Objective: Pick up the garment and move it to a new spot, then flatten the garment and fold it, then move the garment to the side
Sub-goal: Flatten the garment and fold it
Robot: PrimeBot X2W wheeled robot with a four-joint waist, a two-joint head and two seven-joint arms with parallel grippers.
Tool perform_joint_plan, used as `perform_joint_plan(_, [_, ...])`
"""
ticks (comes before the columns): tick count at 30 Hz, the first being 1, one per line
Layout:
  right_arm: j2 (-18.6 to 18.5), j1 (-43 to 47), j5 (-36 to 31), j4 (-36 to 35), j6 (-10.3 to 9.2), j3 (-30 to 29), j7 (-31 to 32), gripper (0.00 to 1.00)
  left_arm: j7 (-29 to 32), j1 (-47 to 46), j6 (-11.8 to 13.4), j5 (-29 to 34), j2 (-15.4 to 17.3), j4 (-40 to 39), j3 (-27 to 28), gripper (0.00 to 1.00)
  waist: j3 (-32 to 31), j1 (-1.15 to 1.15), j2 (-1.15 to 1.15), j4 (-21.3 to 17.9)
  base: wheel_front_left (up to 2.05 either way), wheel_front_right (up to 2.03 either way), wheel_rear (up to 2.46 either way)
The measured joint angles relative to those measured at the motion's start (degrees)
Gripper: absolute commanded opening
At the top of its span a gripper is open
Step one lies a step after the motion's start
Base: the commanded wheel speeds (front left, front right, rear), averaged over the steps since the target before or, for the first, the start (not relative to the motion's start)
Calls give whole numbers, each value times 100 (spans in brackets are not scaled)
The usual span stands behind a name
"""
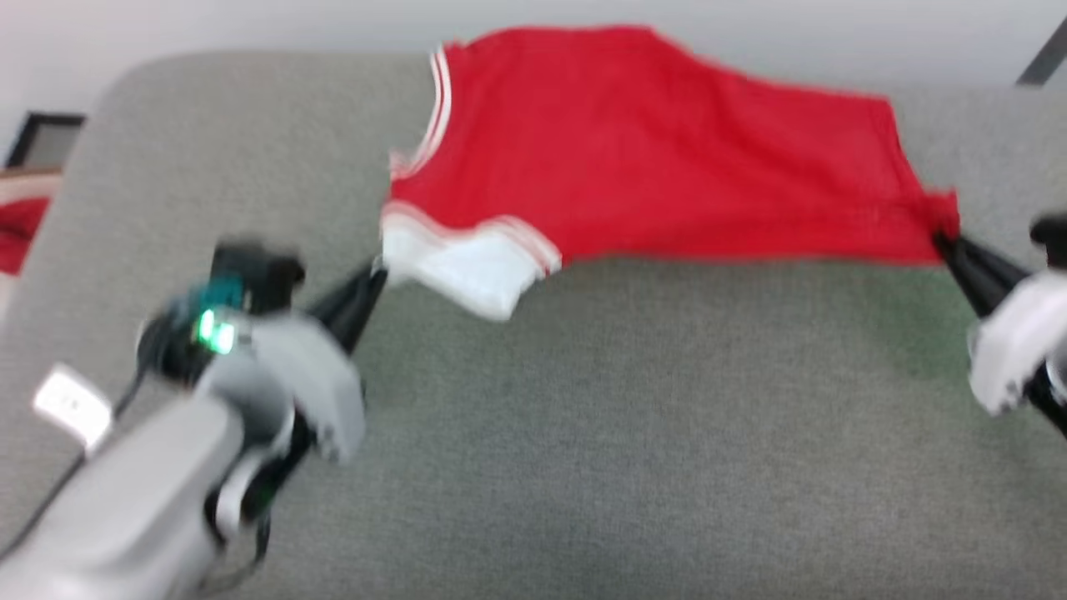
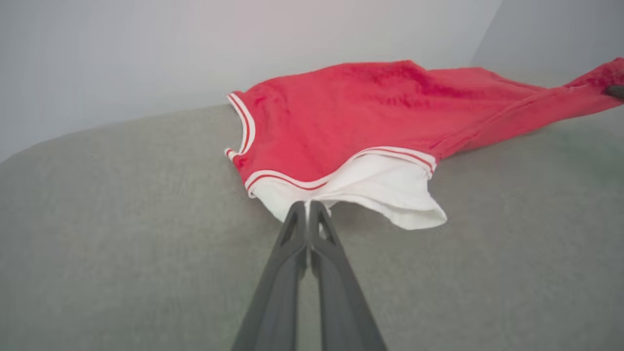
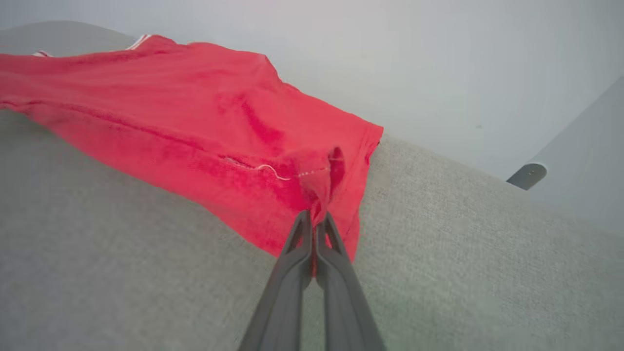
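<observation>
The left gripper [image 2: 307,207] has its two dark fingers pressed together on the edge of the white sleeve [image 2: 385,190]. The left wrist view shows this pinch clearly, with a little white cloth caught between the tips. The right gripper [image 3: 316,217] is closed as well, clamped on a bunched red corner at the other end of the garment [image 1: 650,142]. Its wrist view gives a detail that the blurred head view cannot: a loose white stitching thread just beside the tips.

The head view shows both arms at once, the left one at the lower left with a green light [image 1: 215,331] on its wrist, the right one at the right edge. Between them the red jersey T-shirt is pulled out long, with white-and-red striped trim at the neck and the sleeve. It lies on the far part of a grey fabric-covered surface [image 1: 583,433], near the pale wall.

In the left wrist view the gripped sleeve stands a little raised, with a shadow under it. The dark tip of the other gripper shows there at the far right, on the red corner.

At the left edge of the head view there is something red [image 1: 17,225] beyond the surface, too blurred to name. The right wrist view shows a grey bar end [image 3: 526,175] by the wall.
</observation>
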Motion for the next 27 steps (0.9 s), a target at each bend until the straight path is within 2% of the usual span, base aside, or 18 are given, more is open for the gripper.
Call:
perform_joint_plan(5, [-486,941,180,-798,0,-194,152,0,156,1152,913,-315,622,-1379,76,0,-399,0,0,41,0,0,0])
perform_joint_plan(9, [-795,1750,289,-1377,0,-504,334,0,154,1911,1494,-541,942,-2228,118,0,-592,0,0,87,0,0,0])
perform_joint_plan(13, [-912,2640,397,-1928,0,-890,608,0,91,2572,1997,-751,1174,-2800,146,0,-681,0,0,130,0,0,0])
perform_joint_plan(22, [-848,4498,445,-2942,0,-2028,1315,0,-45,3897,2913,-1319,1443,-3713,186,0,-681,0,0,102,0,0,0])
perform_joint_plan(27, [-610,5177,335,-3408,0,-2702,1630,0,-138,4123,3184,-1354,1683,-4107,298,0,-591,0,0,87,0,0,0])
